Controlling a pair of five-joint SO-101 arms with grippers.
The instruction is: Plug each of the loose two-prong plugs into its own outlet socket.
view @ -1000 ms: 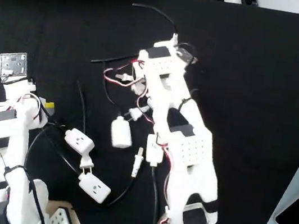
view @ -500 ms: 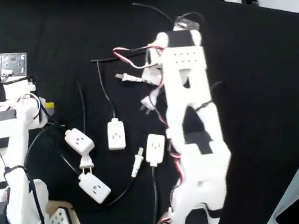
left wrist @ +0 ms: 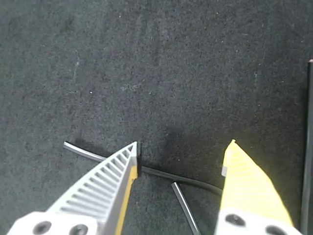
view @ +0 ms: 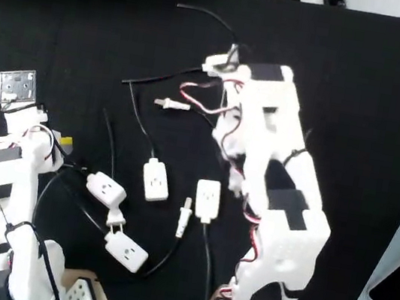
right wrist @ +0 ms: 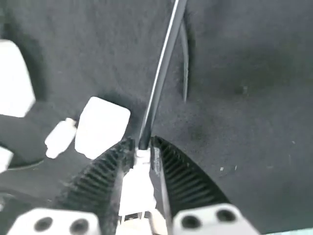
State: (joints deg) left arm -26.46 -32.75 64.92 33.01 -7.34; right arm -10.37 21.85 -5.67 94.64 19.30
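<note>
My right gripper point(right wrist: 142, 144) is shut on a white two-prong plug point(right wrist: 136, 182) whose black cord point(right wrist: 161, 73) runs away from the fingertips. Below it lie a white outlet socket point(right wrist: 100, 126) and a small loose plug point(right wrist: 59, 137). From above, the right arm's gripper point(view: 227, 158) hangs just right of two sockets point(view: 155, 179) point(view: 207, 199). Loose plugs lie at the table's middle point(view: 171, 103) and between the sockets point(view: 183, 216). My left gripper point(left wrist: 183, 147) is open low over the black cloth, with a thin black cord point(left wrist: 171, 175) between its fingers point(left wrist: 105, 188).
Two more white sockets point(view: 106, 188) point(view: 127, 251) lie near the left arm, with a plug point(view: 116, 219) between them. Black cords cross the middle of the black cloth point(view: 359, 107). A grey-blue tray point(view: 391, 287) stands at the right edge.
The right arm has swung to the right, off the sockets, carrying its plug; both middle sockets are now uncovered. The left arm has kept still.
</note>
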